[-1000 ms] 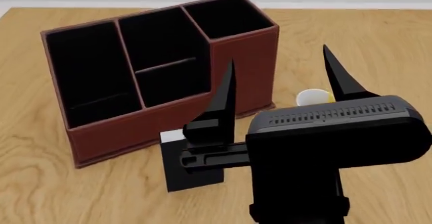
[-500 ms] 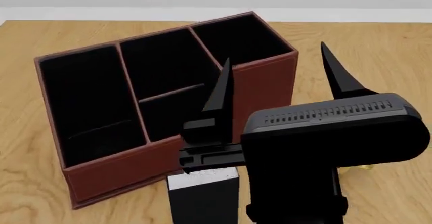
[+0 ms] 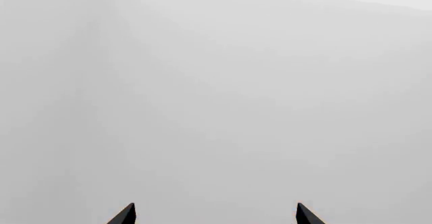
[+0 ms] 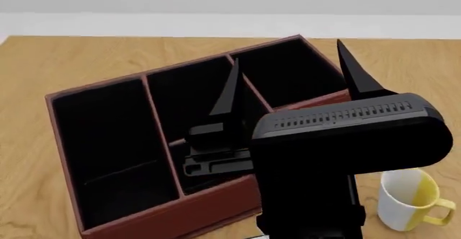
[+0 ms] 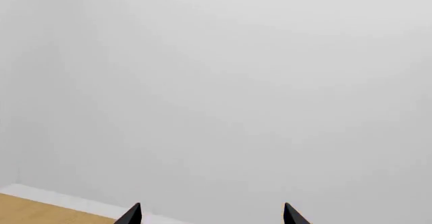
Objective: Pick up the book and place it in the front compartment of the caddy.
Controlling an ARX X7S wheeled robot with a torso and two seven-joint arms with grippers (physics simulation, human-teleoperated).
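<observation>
**A:** What rests where, and why?

**B:** The wooden table (image 4: 72, 61) carries the caddy (image 4: 144, 223), set at an angle with its open top towards the head camera, so all its sections can be seen into. One black gripper (image 4: 288, 53) hangs near the camera, over the caddy's right half. I can't tell which arm it belongs to.

**A:** Is it carrying anything?

**B:** No. Its fingers are spread wide with nothing between them. The left gripper (image 3: 214, 215) and right gripper (image 5: 211, 214) each show parted tips against bare wall.

**A:** And the smaller things?

**B:** The mug (image 4: 403, 201) stands near right, apart from the caddy. The front compartment (image 4: 209, 182), the middle section's near half, looks empty.

**A:** The book?

**B:** Only a sliver of its white edge shows, at the bottom of the head view. It is in front of the caddy, so I judge it not yet placed.
</observation>
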